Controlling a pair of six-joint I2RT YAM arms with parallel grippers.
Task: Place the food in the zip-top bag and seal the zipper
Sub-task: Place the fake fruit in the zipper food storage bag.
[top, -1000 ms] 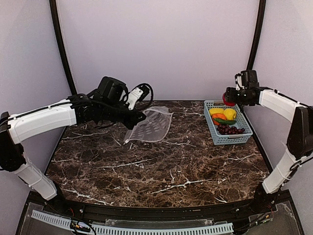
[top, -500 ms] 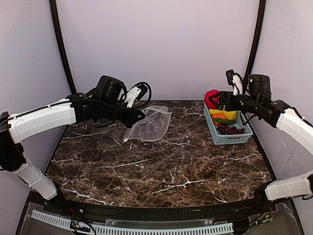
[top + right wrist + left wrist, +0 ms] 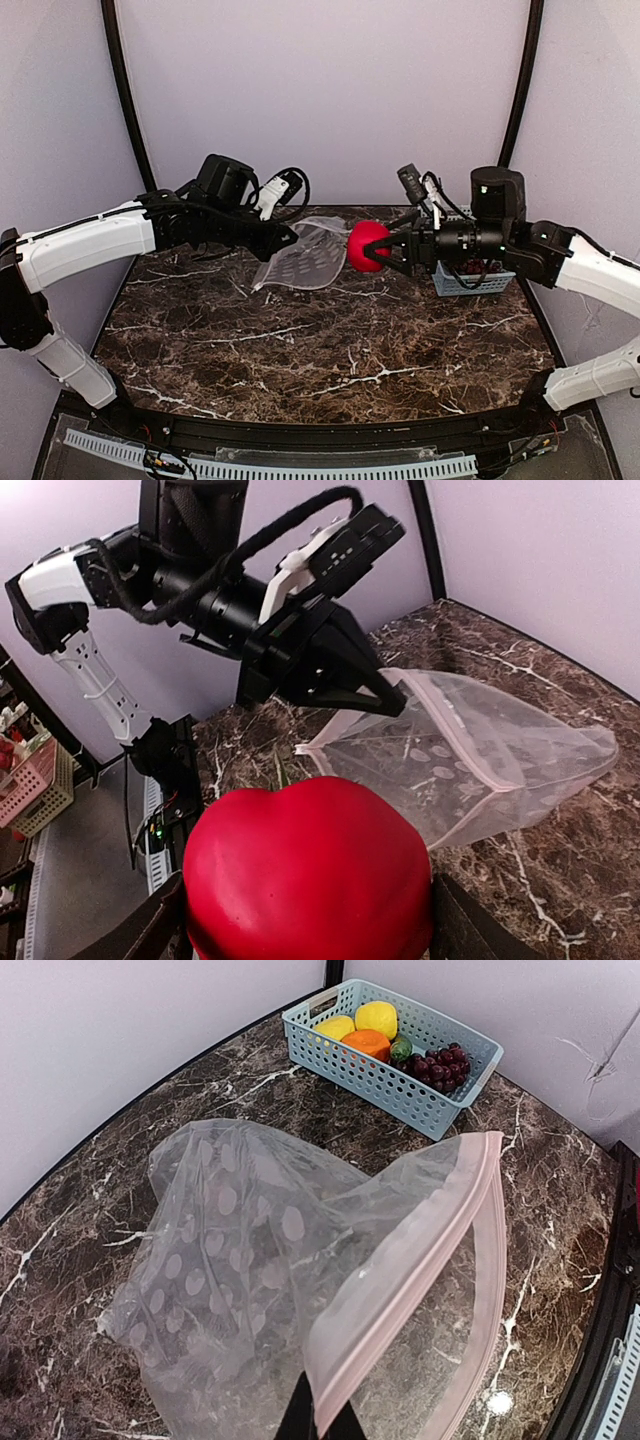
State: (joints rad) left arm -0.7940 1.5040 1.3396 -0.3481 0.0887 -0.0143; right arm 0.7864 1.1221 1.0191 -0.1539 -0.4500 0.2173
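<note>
Top external view, red bell pepper (image 3: 364, 243) clamped in right gripper (image 3: 379, 249), near zip-top bag (image 3: 310, 260)

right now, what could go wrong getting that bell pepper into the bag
1. The left tool pinches the bag at one spot on its pink strip, so the mouth hangs loose and narrow. The bell pepper could shove the bag away instead of going in.
2. The bell pepper is round and sits wide in the right tool. A bump against the bag's rim might knock it loose.
</note>
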